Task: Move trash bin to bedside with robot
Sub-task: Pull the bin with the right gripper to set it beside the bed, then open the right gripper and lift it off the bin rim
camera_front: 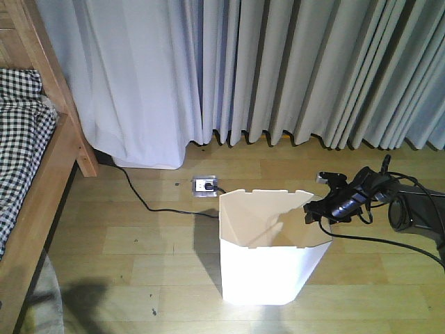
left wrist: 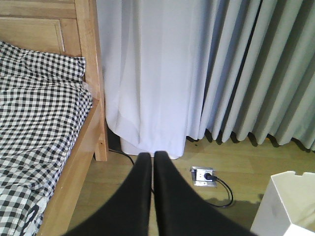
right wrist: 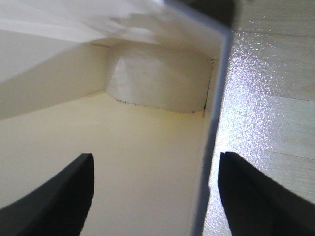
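The trash bin wall is straddled by the spread right gripper; if clamped shallowly, the bin could be tipped when dragged towards the bedside. The left gripper is pressed together.

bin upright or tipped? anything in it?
Upright: the bin stands on its base, rim up. Visible interior looks empty in the right wrist view.

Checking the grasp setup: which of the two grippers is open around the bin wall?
The right gripper: its fingers sit apart, straddling the trash bin wall. The left gripper has fingers together, facing the curtain.
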### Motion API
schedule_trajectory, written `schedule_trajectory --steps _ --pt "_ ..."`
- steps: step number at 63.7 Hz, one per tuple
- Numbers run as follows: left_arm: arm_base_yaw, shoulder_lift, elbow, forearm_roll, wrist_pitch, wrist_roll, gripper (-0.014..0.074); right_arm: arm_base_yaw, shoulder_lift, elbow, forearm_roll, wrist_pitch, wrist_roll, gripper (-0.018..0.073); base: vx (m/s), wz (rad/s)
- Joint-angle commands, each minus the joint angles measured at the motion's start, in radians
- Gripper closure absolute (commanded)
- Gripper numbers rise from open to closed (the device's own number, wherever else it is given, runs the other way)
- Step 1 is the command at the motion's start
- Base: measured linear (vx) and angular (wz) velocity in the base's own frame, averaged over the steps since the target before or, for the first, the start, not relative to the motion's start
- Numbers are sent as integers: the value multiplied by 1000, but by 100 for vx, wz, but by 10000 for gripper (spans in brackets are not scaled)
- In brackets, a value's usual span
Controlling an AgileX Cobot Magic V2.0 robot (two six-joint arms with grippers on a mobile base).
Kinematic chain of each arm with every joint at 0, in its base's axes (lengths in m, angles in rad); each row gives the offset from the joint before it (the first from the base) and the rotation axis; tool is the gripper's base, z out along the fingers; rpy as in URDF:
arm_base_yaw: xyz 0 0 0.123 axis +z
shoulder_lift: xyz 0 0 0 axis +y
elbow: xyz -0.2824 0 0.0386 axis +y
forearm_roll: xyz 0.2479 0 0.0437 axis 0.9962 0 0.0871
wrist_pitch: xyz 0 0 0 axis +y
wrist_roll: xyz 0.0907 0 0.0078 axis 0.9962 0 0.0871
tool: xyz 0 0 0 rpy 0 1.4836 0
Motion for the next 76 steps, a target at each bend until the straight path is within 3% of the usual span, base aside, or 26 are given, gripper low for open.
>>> schedule_trajectory --steps 1,13,27,46,58,76 --pt "-3 -14 3 -2 -66 -4 603 -5 42 -22 31 14 18 41 0 0" --pt "-3 -14 3 -2 -66 -4 603 -5 43 -21 14 38 -17 41 0 0" --pt "-3 -14 3 -2 -66 -4 603 -4 17 -18 -89 7 152 41 0 0" --pt "-3 -14 3 -2 -66 -4 603 -5 -58 -5 -114 43 238 41 0 0" --pt "-3 -14 3 -2 -66 -4 603 -2 -161 181 -151 -137 240 41 0 0" --pt "-3 -14 3 -2 -66 -4 603 -3 -447 674 -147 -521 144 41 0 0"
